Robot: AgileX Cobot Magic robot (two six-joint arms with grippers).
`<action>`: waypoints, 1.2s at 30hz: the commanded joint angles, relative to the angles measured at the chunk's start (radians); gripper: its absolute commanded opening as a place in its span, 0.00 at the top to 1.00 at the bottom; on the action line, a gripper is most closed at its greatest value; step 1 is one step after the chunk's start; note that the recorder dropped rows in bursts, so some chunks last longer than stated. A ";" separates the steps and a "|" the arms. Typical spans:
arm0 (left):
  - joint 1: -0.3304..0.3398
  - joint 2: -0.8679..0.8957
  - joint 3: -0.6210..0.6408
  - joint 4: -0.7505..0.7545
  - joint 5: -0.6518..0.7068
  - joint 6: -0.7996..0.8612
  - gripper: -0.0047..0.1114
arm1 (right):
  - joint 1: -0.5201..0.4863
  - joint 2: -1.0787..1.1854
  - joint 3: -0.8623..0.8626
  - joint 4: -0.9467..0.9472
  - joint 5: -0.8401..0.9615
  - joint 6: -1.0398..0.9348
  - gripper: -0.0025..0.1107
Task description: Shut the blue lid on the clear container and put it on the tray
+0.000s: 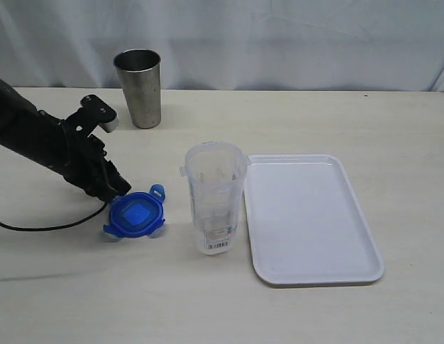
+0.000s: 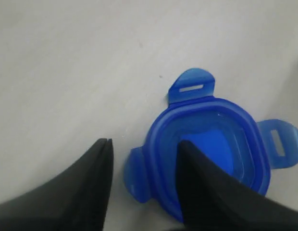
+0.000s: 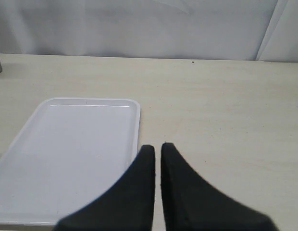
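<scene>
Left gripper (image 2: 145,143), open and empty, straddles the edge of the blue lid (image 1: 134,214), which lies flat on the table (image 1: 336,115) at nine o'clock from the clear container (image 1: 213,204); it should probably close squarely on the rim, avoiding the flaps (image 2: 191,85).

Part of blue lid (image 2: 216,144) behind tool (image 2: 145,142)

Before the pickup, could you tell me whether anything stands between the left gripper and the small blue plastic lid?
Nothing visible does: the left gripper is open, its fingers straddling one edge of the blue lid.
</scene>
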State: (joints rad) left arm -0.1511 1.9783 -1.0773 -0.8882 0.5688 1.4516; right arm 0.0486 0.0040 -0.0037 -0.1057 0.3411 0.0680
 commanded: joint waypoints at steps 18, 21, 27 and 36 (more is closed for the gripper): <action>0.001 0.050 -0.004 0.038 -0.025 -0.012 0.63 | -0.002 -0.004 0.004 -0.007 0.001 -0.001 0.94; 0.001 0.037 -0.004 0.038 -0.027 -0.021 0.63 | -0.002 -0.004 0.004 -0.007 0.001 -0.001 0.94; 0.001 0.037 -0.004 0.040 -0.029 -0.017 0.63 | -0.002 -0.004 0.004 -0.007 0.001 -0.001 0.94; 0.001 0.037 -0.004 0.042 -0.054 -0.017 0.80 | -0.002 -0.004 0.004 -0.007 0.001 -0.001 0.94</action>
State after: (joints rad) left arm -0.1511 2.0250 -1.0773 -0.8480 0.5202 1.4397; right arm 0.0486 0.0040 -0.0037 -0.1057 0.3411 0.0680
